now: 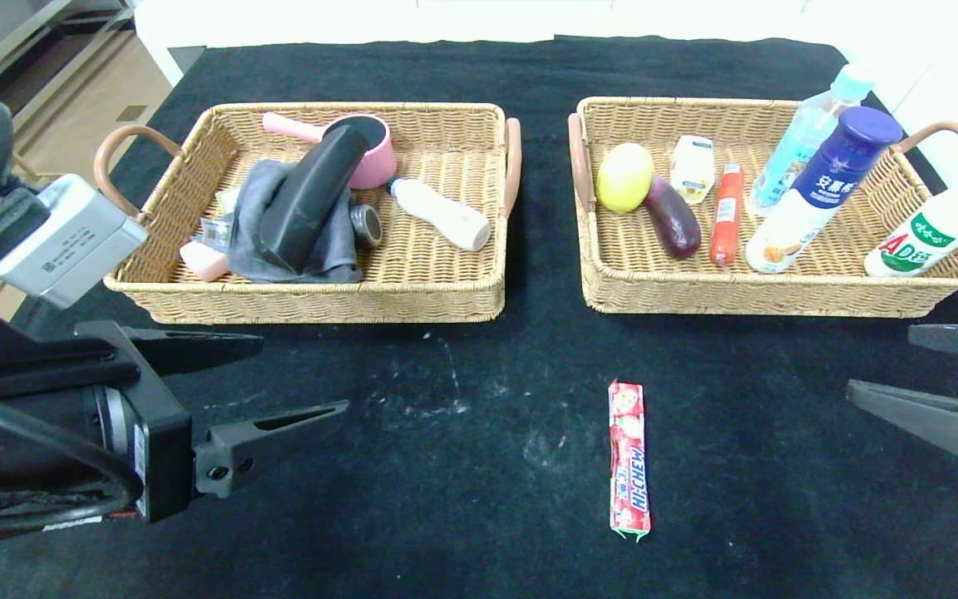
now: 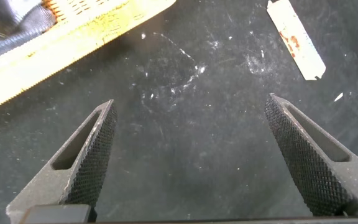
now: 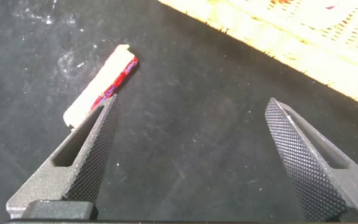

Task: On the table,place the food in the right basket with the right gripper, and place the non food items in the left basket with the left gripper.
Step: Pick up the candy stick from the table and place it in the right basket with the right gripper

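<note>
Black cloth covers the table [image 1: 479, 466]. At the left edge the left gripper [image 1: 279, 378] hovers with fingers spread wide, holding nothing, near the left basket [image 1: 321, 301], which holds a grey cloth [image 1: 263, 229], a black case [image 1: 313, 195] and a white bottle [image 1: 439, 213]. On bare cloth lies the HI-CHEW stick [image 1: 629, 459]. Behind it the right basket [image 1: 770, 293] holds bottles. The right gripper [image 1: 920, 374] hovers spread wide and empty at the right edge.

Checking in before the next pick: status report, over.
Both claws open and empty, left, right. Candy stick alone on table, outside right basket. Path clear.
</note>
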